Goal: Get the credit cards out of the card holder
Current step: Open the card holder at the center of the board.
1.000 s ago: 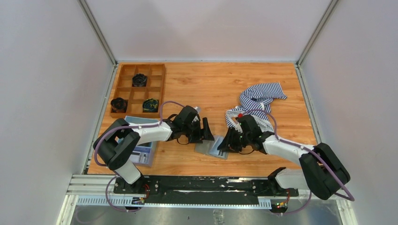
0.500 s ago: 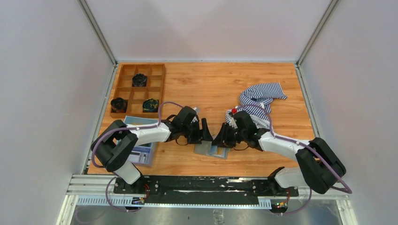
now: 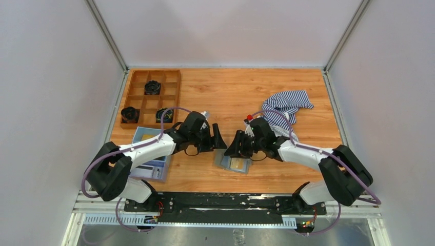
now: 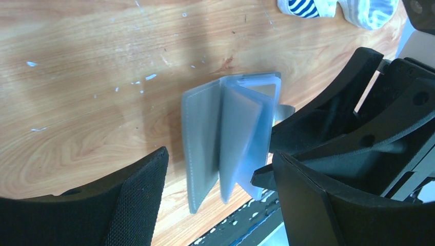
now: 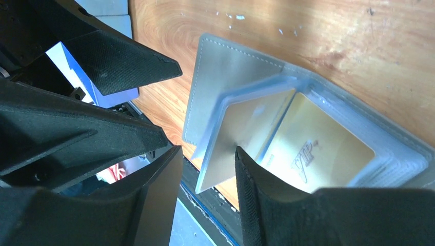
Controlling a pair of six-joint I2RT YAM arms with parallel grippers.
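The grey card holder (image 3: 233,164) lies open near the front edge of the wooden table (image 3: 231,92), a gold credit card (image 5: 318,148) showing in its clear sleeve, the right gripper (image 3: 232,148) parted astride a raised leaf, the left gripper (image 3: 218,141) spread wide just beside.

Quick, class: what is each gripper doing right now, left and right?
Left gripper: open, holding nothing.
Right gripper: open, jaws astride a clear sleeve of the card holder, not clamping it.
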